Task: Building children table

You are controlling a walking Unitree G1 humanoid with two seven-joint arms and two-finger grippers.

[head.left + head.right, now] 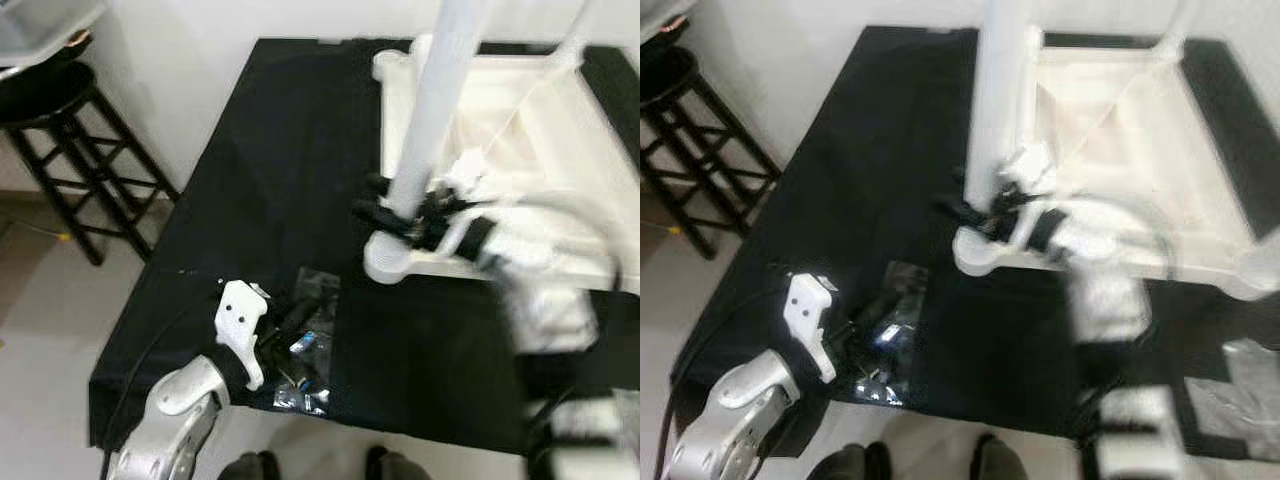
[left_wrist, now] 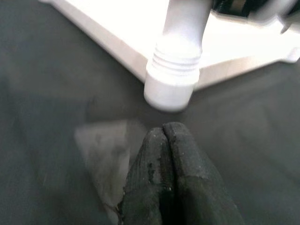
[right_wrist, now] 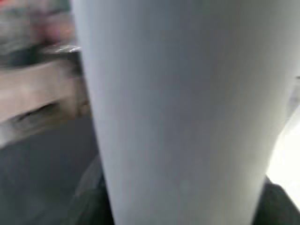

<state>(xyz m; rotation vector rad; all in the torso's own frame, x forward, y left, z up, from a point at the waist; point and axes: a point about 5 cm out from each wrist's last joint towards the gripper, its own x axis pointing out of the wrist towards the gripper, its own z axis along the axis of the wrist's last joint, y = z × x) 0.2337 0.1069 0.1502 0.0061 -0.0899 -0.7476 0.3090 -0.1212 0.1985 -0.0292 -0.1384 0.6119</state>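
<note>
The upside-down tabletop (image 1: 560, 150) is lying on the black cloth (image 1: 270, 170), and the right gripper (image 1: 410, 212) is clamping the leg (image 1: 435, 100) standing up from the tabletop's near-left corner. The right wrist view is showing the leg right up close between the fingers (image 3: 276, 201). The left gripper (image 2: 165, 140) is sitting pinched shut on nothing over a clear bag (image 1: 305, 350) in front of that corner; can't read any writing.

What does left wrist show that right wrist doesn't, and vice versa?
Left wrist alone: the left gripper, fingers pressed shut above a clear plastic bag on the black cloth, plus the threaded base where the leg meets the white tabletop. Right wrist alone: a blurred close-up of the leg's shaft, with the right gripper's dark fingers on either side. Shared: the white table leg.
</note>
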